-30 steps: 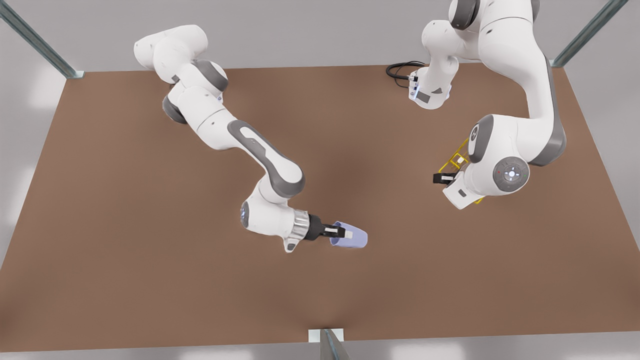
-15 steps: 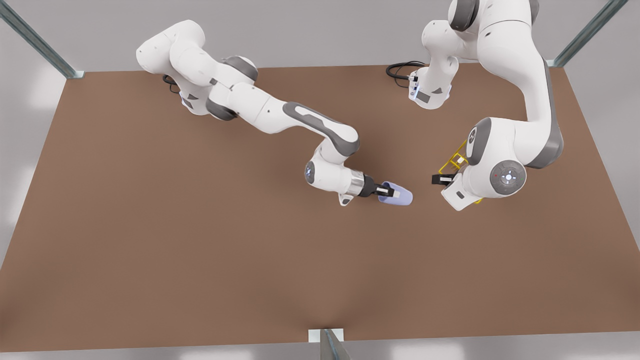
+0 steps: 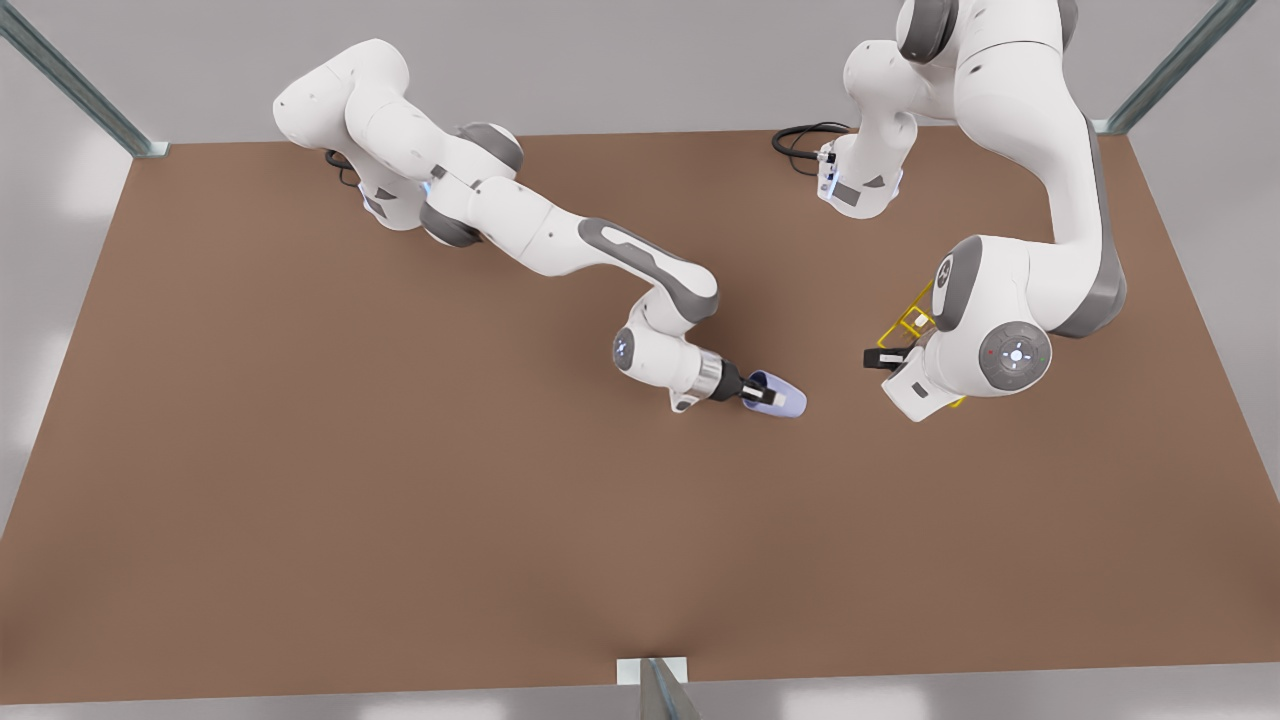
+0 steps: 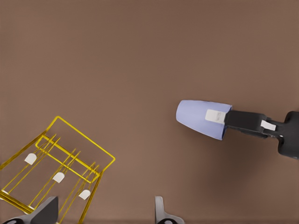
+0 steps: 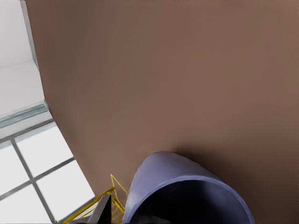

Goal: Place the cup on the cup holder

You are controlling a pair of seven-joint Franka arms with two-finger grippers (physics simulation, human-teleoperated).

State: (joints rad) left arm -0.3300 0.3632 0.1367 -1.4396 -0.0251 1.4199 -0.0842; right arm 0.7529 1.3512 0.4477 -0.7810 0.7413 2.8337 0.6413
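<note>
The right gripper is clamped on the rim of the small lavender-blue tapered cup — one finger inside, one outside. The cup lies tipped on its side over the brown table, near the middle. The left gripper hangs just above the yellow wire cup holder with white-tipped pegs, its fingers apart — well apart from the cup.

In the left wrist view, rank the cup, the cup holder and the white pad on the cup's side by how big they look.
1. cup holder, the widest, partly cut off at the edge
2. cup, held by the right gripper
3. white pad, far smaller
</note>
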